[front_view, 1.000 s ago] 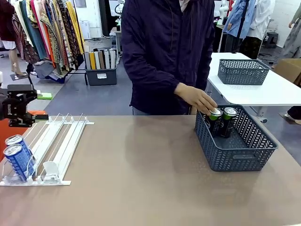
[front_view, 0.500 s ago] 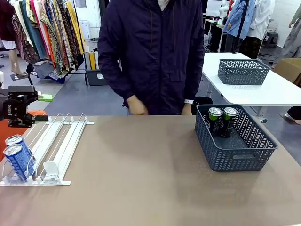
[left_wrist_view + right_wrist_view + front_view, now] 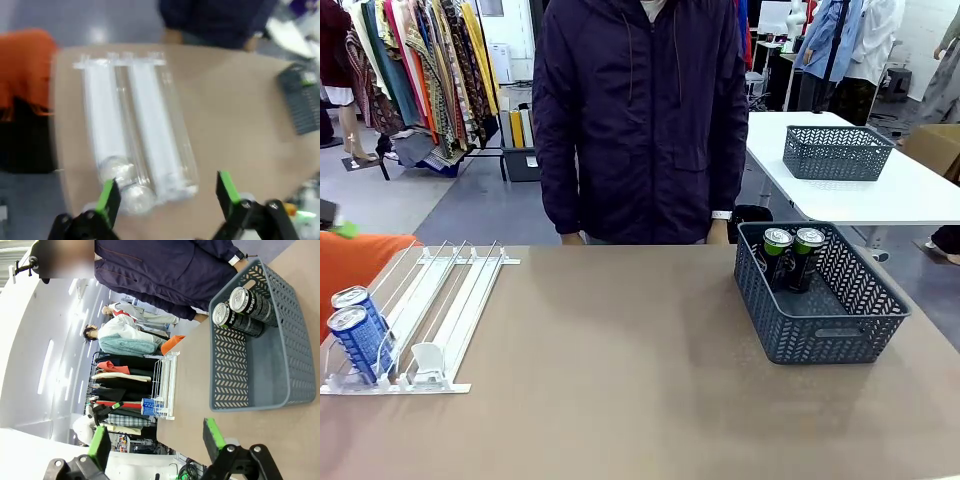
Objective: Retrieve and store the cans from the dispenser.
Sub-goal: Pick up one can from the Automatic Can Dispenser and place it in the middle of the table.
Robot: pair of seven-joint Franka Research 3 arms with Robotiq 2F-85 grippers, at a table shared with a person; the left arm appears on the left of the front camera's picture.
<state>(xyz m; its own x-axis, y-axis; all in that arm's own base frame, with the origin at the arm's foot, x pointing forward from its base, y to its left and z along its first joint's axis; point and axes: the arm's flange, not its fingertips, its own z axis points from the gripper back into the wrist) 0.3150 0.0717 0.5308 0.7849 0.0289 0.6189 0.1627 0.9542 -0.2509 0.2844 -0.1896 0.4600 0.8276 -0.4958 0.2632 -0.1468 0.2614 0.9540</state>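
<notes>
Left gripper (image 3: 166, 185) has swung left above the dispenser (image 3: 150, 130), gaping empty like the right gripper (image 3: 155, 430). Skewed descent could topple the blue cans (image 3: 358, 335).

lol left gripper (image 3: 166, 184) and right gripper (image 3: 155, 430): black bodies, bright green pads (image 3: 108, 196). The person (image 3: 640, 60) wears a navy zip jacket (image 3: 640, 130).
</notes>
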